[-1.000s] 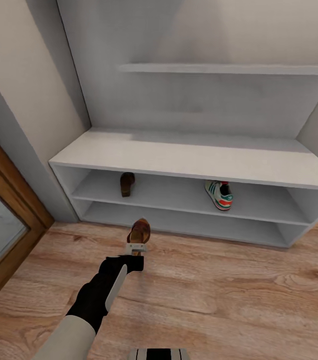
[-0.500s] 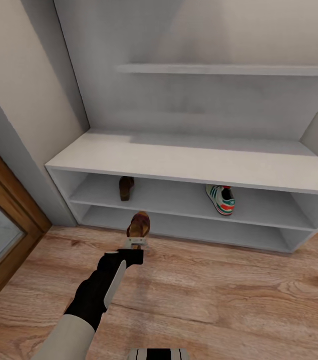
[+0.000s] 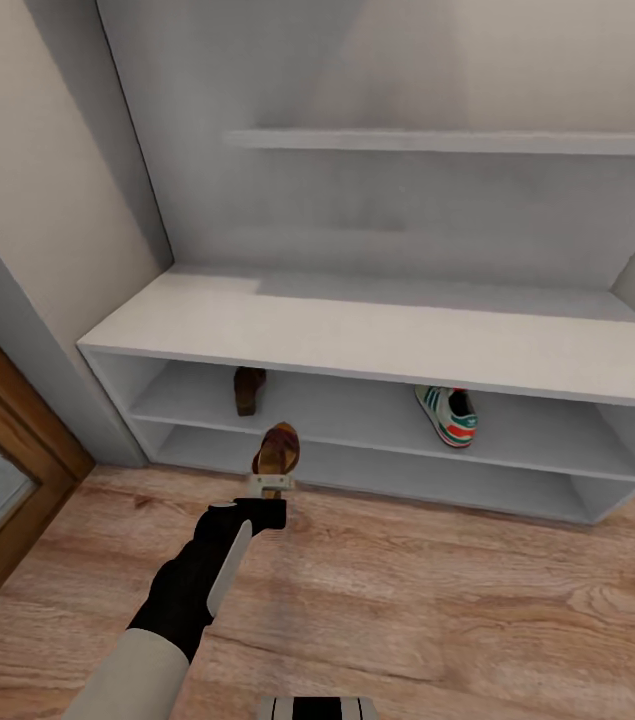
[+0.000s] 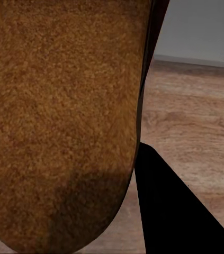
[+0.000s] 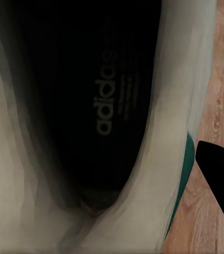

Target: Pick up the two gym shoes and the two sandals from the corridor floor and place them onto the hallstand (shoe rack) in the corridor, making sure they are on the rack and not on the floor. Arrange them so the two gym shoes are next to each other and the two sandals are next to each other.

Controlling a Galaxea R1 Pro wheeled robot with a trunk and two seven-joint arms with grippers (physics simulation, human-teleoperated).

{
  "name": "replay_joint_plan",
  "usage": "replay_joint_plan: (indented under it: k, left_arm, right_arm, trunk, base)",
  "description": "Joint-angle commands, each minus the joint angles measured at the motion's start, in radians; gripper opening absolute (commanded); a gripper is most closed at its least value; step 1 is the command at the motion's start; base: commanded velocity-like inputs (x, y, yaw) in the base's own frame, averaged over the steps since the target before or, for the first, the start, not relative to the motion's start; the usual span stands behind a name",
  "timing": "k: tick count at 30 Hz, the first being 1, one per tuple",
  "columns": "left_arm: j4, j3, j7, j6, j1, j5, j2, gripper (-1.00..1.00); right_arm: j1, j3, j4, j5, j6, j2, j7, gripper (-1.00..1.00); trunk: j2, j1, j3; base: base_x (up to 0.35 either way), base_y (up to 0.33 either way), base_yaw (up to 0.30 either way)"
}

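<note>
Head view: flat brown sandal (image 3: 277,449) held.

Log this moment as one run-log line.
left gripper: shut on sandal, before hallstand | right gripper: holds gym shoe | upper shelf: other sandal left, other gym shoe right

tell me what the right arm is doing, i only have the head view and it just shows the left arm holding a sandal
observer: the right gripper has a sneaker between its fingers, and its camera looks straight into the shoe's opening.
operator: is it over the rack or the floor
observer: wood floor shows beside that sneaker, with no shelf there.
operator: how does the left grip look up close
observer: in the left wrist view the sandal lies right against one dark finger.
</note>
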Motion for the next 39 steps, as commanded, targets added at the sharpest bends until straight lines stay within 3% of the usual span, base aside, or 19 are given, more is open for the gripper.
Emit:
replay_joint_plan:
  k: [1, 24, 39]
  left_arm:
    - [-0.001, -0.002, 0.007, 0.005, 0.0, 0.007, 0.0, -1.0]
    - [-0.001, -0.002, 0.007, 0.005, 0.0, 0.008, 0.001, -1.0]
    - [-0.001, -0.002, 0.007, 0.003, 0.0, 0.008, 0.001, -1.0]
  right_arm:
    - [-0.002, -0.001, -0.001, 0.007, 0.005, 0.0, 0.002, -1.0]
    - [-0.002, -0.001, -0.001, 0.007, 0.005, 0.0, 0.001, -1.0]
    - [-0.002, -0.001, -0.001, 0.008, 0.005, 0.0, 0.001, -1.0]
  trunk:
    - [0.0, 0.0, -0.001]
    - [0.0, 0.0, -0.001]
    - [0.0, 0.0, -0.001]
  base:
    - [0.337, 0.0, 0.0]
    - [0.334, 0.0, 0.0]
    - [0.113, 0.059, 0.0]
